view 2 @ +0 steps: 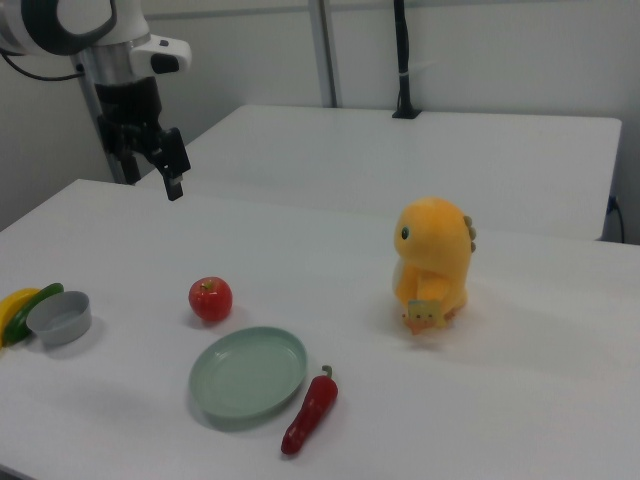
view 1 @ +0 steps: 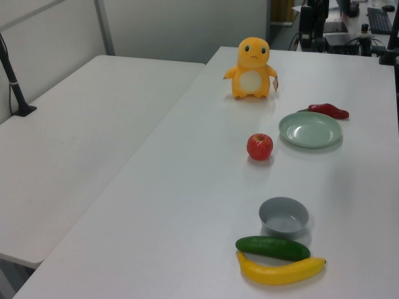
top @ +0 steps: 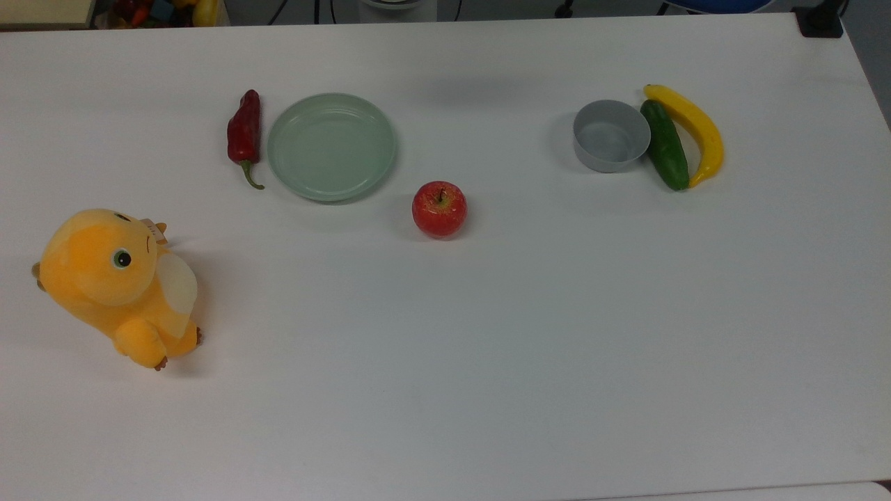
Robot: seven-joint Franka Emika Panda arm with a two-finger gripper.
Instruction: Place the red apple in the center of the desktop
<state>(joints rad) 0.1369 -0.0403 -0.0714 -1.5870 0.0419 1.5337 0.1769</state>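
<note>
Lying nearest the right view's camera, at the bottom of the frame, a dark red chili pepper (view 2: 310, 412) rests just beside the right edge of a pale green plate (view 2: 248, 375), which has nothing on it. Just beyond the plate, and apart from its rim, the red apple (view 2: 210, 299) sits upright on the desktop (view 2: 520, 400) with its stem up. In the top view the red apple appears close to the middle of the frame from side to side and a little above the middle from top to bottom, just off the lower right of the plate. At the right view's left edge stands a grey bowl (view 2: 59, 318), with a green cucumber (view 2: 40, 294) touching its far side and a yellow banana (view 2: 12, 308) lying against the cucumber. To the right of centre in the right view, an orange plush toy (view 2: 432, 262) stands upright, well apart from the apple. Farthest back, in the upper left of the right view, the gripper (view 2: 172, 185) hangs from the white arm (view 2: 90, 25) above the far edge of the desktop, well away from the apple. Whether it is spread or closed cannot be told from this angle, and no object is seen in it.
</note>
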